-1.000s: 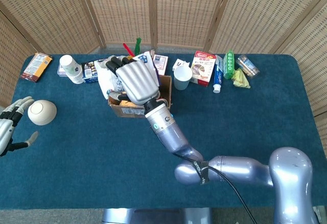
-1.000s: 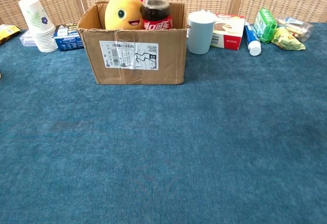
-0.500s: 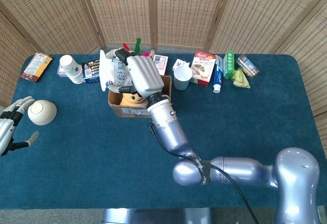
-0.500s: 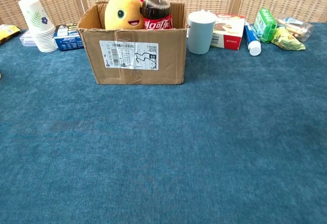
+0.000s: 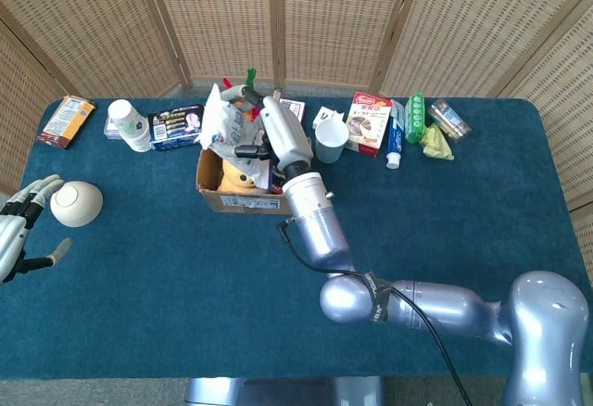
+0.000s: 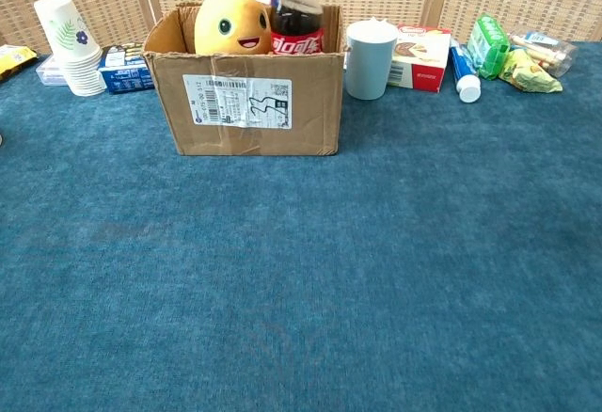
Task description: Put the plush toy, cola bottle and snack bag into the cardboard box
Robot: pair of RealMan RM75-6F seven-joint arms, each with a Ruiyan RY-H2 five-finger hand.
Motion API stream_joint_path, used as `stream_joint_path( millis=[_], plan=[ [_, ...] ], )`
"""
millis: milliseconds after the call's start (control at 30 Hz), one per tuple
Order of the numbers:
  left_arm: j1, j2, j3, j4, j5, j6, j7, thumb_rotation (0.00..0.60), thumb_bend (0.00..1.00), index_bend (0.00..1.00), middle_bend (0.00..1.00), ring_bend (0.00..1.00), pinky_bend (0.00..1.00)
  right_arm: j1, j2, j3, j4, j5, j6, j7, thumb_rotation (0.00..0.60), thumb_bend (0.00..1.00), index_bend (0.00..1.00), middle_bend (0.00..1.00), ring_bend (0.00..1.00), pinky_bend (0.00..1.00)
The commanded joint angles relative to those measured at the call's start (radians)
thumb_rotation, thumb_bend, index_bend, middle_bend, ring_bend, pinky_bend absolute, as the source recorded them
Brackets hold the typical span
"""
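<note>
while right hand (image 5: 278, 139) grips snack bag (image 5: 220, 125), over cardboard box (image 5: 243, 199)

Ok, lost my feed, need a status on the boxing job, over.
Right hand holds snack bag over cardboard box. Plush toy, cola bottle inside. Left hand open.

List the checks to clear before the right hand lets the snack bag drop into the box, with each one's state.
1. Right hand holds the snack bag: ok.
2. Bag is over the cardboard box: ok, partly above its back edge.
3. Plush toy already in the box: ok.
4. Cola bottle in the box, upright: ok.
5. Room left inside for the bag: cannot tell.
6. Left hand away from the box: ok.
</note>
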Motion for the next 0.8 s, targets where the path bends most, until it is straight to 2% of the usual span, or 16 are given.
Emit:
stream_joint_path(
  millis=[33,300,533,633,733,800],
  plan=[
    [0.000,0.000,0.000,0.000,-0.001,-0.002,-0.001,0.600,0.42,0.00,0.00,0.00,0.11,-0.013,-0.009,-0.019,0.038,0.004,-0.009,0.022,0.600,0.41,0.51,0.47,0.31,0.50],
    [-0.002,0.000,-0.002,0.002,-0.005,-0.005,-0.003,0.600,0.42,0.00,0.00,0.00,0.11,-0.051,-0.013,-0.063,0.099,-0.021,-0.034,0.070,0.600,0.41,0.51,0.47,0.31,0.49],
    [-0.002,0.001,-0.001,0.003,-0.002,-0.004,-0.007,0.600,0.42,0.00,0.00,0.00,0.11,-0.105,0.004,-0.103,0.065,-0.092,-0.048,0.123,0.600,0.40,0.51,0.47,0.31,0.48],
    [-0.001,0.002,0.000,0.000,0.003,-0.001,-0.006,0.600,0.42,0.00,0.00,0.00,0.11,-0.120,0.014,-0.114,0.050,-0.121,-0.055,0.139,0.600,0.45,0.43,0.43,0.26,0.41],
    [0.001,0.003,0.000,-0.002,0.006,0.004,-0.008,0.600,0.42,0.00,0.00,0.00,0.11,-0.145,0.036,-0.126,0.027,-0.177,-0.099,0.189,0.600,0.57,0.31,0.33,0.20,0.34],
    [0.002,0.004,0.001,-0.002,0.007,0.006,-0.008,0.600,0.42,0.00,0.00,0.00,0.11,-0.162,0.051,-0.137,0.021,-0.222,-0.129,0.224,0.600,0.59,0.26,0.27,0.15,0.30]
  ],
)
